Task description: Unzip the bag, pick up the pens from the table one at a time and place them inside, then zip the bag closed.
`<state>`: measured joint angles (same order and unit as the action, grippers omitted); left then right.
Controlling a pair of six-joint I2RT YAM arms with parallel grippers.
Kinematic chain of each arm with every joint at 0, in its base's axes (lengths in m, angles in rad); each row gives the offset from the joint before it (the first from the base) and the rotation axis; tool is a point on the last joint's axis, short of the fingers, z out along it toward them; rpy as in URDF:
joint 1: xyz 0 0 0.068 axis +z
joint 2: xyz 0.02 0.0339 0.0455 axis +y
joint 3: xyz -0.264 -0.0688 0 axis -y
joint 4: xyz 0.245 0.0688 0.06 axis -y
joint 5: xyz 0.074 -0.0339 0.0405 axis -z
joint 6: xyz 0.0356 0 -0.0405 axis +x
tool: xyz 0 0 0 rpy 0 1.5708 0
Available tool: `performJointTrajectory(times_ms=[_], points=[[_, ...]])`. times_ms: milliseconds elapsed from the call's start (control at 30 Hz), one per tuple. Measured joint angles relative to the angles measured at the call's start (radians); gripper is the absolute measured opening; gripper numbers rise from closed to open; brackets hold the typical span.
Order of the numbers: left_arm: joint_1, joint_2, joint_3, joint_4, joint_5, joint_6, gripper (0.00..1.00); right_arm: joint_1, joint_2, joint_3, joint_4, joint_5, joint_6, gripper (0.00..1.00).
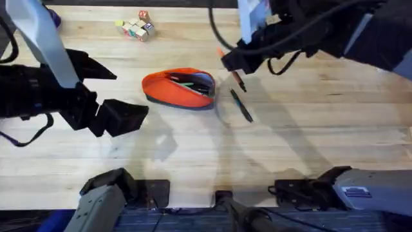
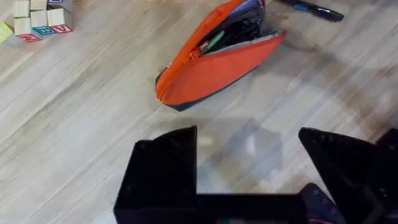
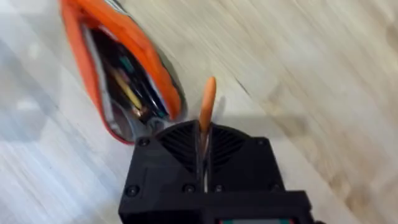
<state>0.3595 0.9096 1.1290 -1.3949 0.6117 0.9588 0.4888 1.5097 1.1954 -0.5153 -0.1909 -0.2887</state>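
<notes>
The bag (image 1: 180,87) lies unzipped, the right end effector (image 3: 205,146) grips the orange pen (image 3: 207,102), the left end effector (image 2: 249,155) gapes empty, and the black pen (image 1: 242,106) and zipping remain.

Right gripper (image 3: 204,146) clamped on orange pen (image 3: 207,106), pen sticking out beyond fingertips. Orange bag (image 3: 118,74) unzipped, gaping, just beside pen on table (image 3: 311,74).

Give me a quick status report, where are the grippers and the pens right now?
Right gripper shut on orange pen, beside the bag. Left gripper open, holding nothing, short of the bag. Bag unzipped. Black pen on the table. Nothing in the way.
</notes>
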Motion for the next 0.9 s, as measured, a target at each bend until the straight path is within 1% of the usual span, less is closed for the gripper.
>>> performJointTrajectory(times_ms=[333, 467, 700, 833, 900], points=[[0.000, 0.000, 0.000, 0.000, 0.000, 0.000, 0.993, 0.155, 0.000, 0.000, 0.112, -0.002, -0.101, 0.032], [0.000, 0.000, 0.000, 0.000, 0.000, 0.000, 0.993, 0.195, 0.000, 0.000, 0.141, -0.008, -0.156, 0.032], [0.000, 0.000, 0.000, 0.000, 0.000, 0.000, 0.994, 0.209, 0.008, 0.000, 0.147, -0.009, -0.194, 0.032], [0.000, 0.000, 0.000, 0.000, 0.000, 0.000, 0.994, 0.208, 0.038, 0.000, 0.158, -0.013, -0.199, 0.032], [0.000, 0.000, 0.000, 0.001, 0.000, 0.000, 0.994, 0.209, 0.063, 0.000, 0.168, -0.035, -0.202, 0.033]])
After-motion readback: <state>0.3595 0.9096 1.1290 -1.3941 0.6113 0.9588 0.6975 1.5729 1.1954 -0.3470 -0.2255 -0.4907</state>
